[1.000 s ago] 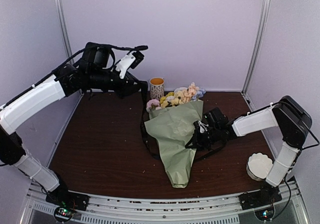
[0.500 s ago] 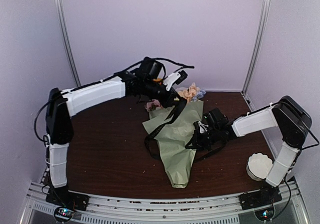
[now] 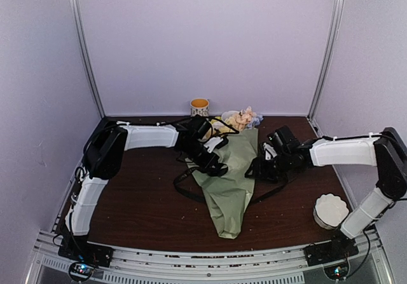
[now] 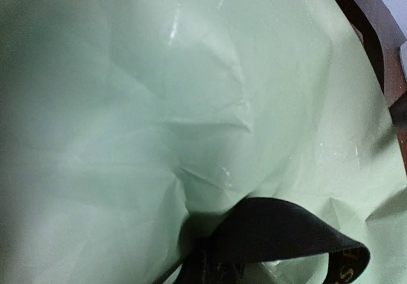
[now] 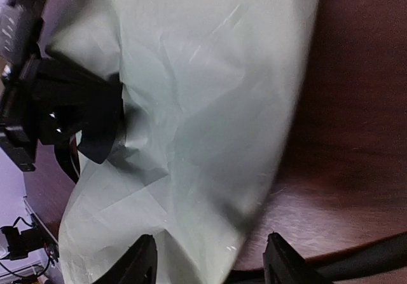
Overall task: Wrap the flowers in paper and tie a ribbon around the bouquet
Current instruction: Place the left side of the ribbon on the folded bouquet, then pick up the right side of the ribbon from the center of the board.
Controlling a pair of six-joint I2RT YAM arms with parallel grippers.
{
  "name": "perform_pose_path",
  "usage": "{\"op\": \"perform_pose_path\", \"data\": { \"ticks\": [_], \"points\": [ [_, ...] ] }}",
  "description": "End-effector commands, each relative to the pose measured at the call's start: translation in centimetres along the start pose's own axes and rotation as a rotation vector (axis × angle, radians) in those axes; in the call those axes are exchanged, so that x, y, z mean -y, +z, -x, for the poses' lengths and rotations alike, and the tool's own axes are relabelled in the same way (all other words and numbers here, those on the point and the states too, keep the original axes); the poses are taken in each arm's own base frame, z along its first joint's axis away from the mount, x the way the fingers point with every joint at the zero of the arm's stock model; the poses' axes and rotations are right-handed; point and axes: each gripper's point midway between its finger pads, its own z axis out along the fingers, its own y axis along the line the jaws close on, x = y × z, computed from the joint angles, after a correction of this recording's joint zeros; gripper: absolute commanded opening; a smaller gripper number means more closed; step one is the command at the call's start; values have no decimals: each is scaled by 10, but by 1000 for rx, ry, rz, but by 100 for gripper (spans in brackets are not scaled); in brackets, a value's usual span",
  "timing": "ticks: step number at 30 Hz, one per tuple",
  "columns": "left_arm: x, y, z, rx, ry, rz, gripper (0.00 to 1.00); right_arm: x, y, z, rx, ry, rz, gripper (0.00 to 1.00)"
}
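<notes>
The paper [image 3: 229, 182] lies as a sage-green cone in mid-table, narrow end toward me. The flowers [image 3: 239, 118] poke out of its far end. My left gripper [image 3: 215, 164] rests low on the cone's left side, shut on the black ribbon [image 4: 280, 236]; paper fills the rest of the left wrist view. Ribbon [image 3: 181, 183] loops onto the table left of the cone and trails out on the right. My right gripper [image 5: 213, 262] is open at the cone's right edge, its fingers [image 5: 143, 262] straddling the paper [image 5: 210, 106] without gripping.
A patterned cup [image 3: 199, 108] stands at the back by the flowers. A white scalloped round stack [image 3: 330, 210] sits at the front right beside the right arm's base. Pale walls enclose the brown table [image 3: 133, 182], and a metal rail runs along its near edge.
The left arm swung down from high at the back left, carrying the ribbon onto the cone. The right gripper, shut before, has opened and let go.
</notes>
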Motion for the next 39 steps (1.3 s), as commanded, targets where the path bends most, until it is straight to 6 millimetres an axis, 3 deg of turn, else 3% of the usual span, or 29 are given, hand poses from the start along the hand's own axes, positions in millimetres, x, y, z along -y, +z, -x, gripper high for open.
{"op": "perform_pose_path", "data": {
  "ticks": [1, 5, 12, 14, 20, 25, 27, 31, 39],
  "points": [
    [2, 1, -5, 23, -21, -32, 0, 55, -52, 34, 159, -4, -255, 61],
    [4, 1, -7, 22, -12, -45, 0, 105, -74, 54, 187, 19, -449, 71],
    [4, -3, -11, 23, 9, -43, 0, 143, -47, 65, 55, 37, -567, 73],
    [5, -2, -13, 19, 12, -46, 0, 146, -40, 66, 35, 39, -566, 68],
    [4, -6, -12, 24, 19, -35, 0, 156, -42, 73, 3, 60, -554, 35],
    [3, -7, -12, 27, 25, -23, 0, 162, -45, 71, -33, 86, -490, 25],
    [2, -7, -12, 25, 24, -22, 0, 164, -48, 71, -36, 91, -482, 25],
    [1, -8, -13, 25, 22, -20, 0, 163, -43, 69, -71, 92, -458, 38],
    [-2, -10, -12, 29, 20, -9, 0, 159, -34, 60, -173, 62, -472, 41]
  ]
}}
